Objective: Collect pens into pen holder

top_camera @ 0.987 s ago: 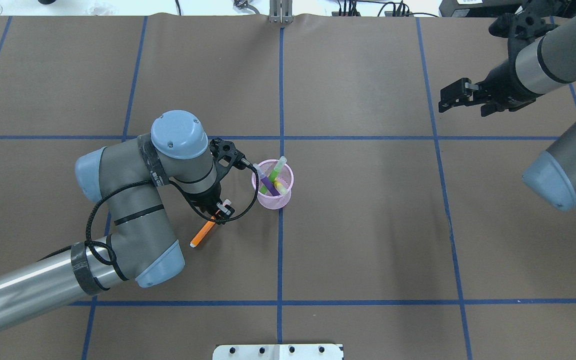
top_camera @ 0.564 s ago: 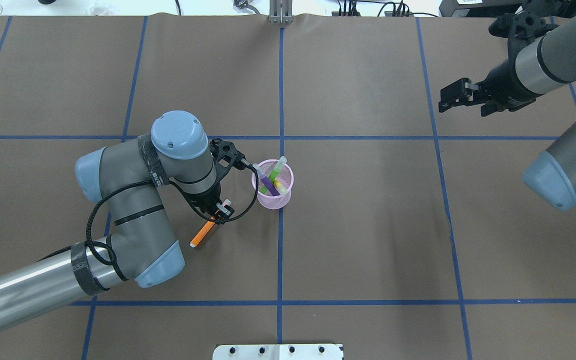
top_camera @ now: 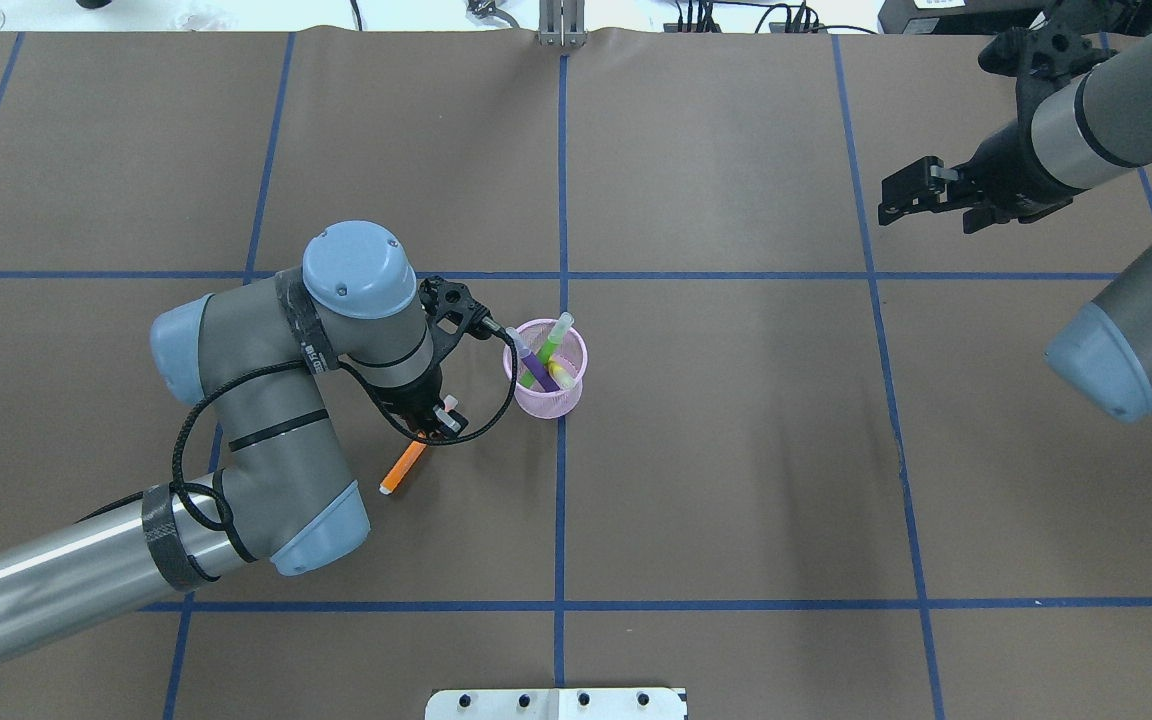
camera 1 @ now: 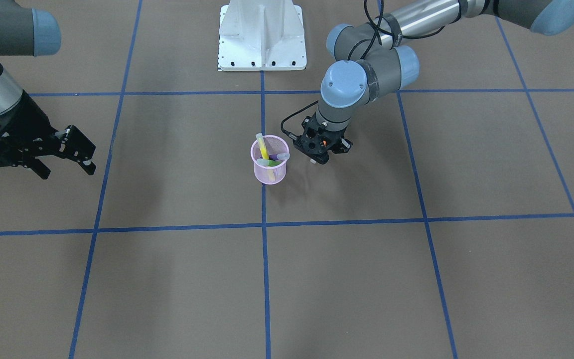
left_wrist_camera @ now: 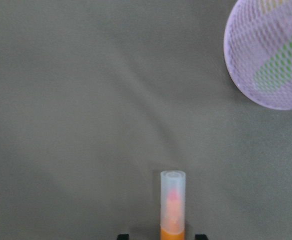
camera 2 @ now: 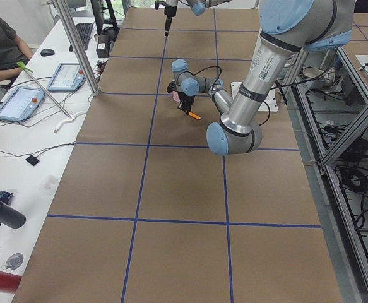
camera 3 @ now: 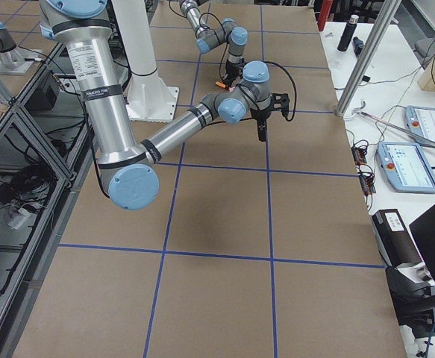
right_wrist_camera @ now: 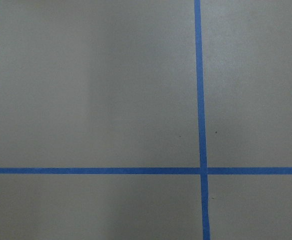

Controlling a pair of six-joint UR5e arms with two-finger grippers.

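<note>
**Collecting pens: three of four stowed.** The pink mesh pen holder (top_camera: 546,398) stands upright on the brown worktop (top_camera: 736,450), touching a blue tape line (top_camera: 559,500). Inside it we see the purple pen (top_camera: 533,362), the green pen (top_camera: 551,340) and the yellow pen (top_camera: 563,375). They lean across one another, and the purple and green ones rest against the rim with their caps up. That part of the task we take as done.

The orange pen (top_camera: 402,468) is the only one outside. It sits near the holder on the left arm's side, with its plain end on the worktop and its capped end turned roughly toward the holder. The left gripper (top_camera: 433,422) is down over that capped half. In the left wrist view the jaws stand narrowly to either side of the barrel, with the translucent cap projecting ahead of them. Only the very tips show there, so we cannot tell whether the pads are pressing the pen.

The right gripper (camera 1: 89,158) hangs well apart from all of this, with its jaws spread and holding nothing — its camera shows only worktop and tape.

In our judgement what is left is one secure grasp, a lift, a short carry over the rim, and a release into the free part of a crowded mouth.
</note>
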